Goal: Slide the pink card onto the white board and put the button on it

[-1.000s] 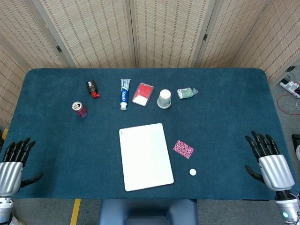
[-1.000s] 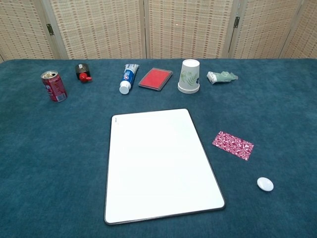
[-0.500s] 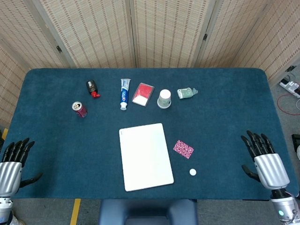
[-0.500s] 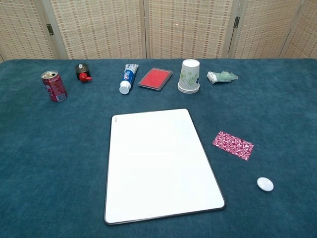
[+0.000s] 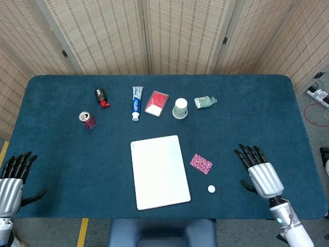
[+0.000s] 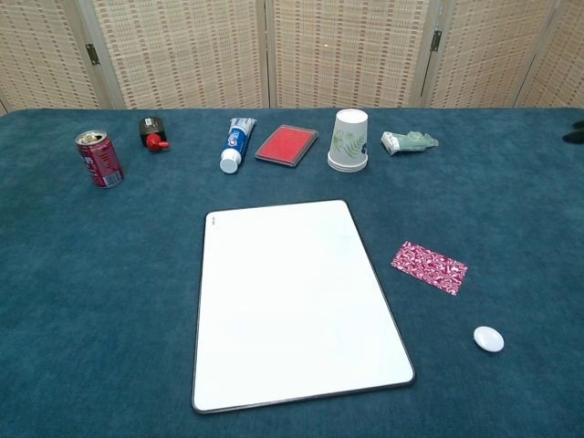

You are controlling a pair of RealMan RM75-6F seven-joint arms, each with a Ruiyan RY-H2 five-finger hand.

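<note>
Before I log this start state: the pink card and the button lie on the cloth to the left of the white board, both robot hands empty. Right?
One thing is off: the pink card and button lie to the right of the white board, as the head view shows. Both are on the cloth, and the left robot hand and right robot hand are empty.

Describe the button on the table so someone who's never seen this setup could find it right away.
Start at the big white board in the middle of the blue table. Just off its right edge lies a pink patterned card; the button sits nearer the front edge than that card. It is a small, plain white round dot.
</note>
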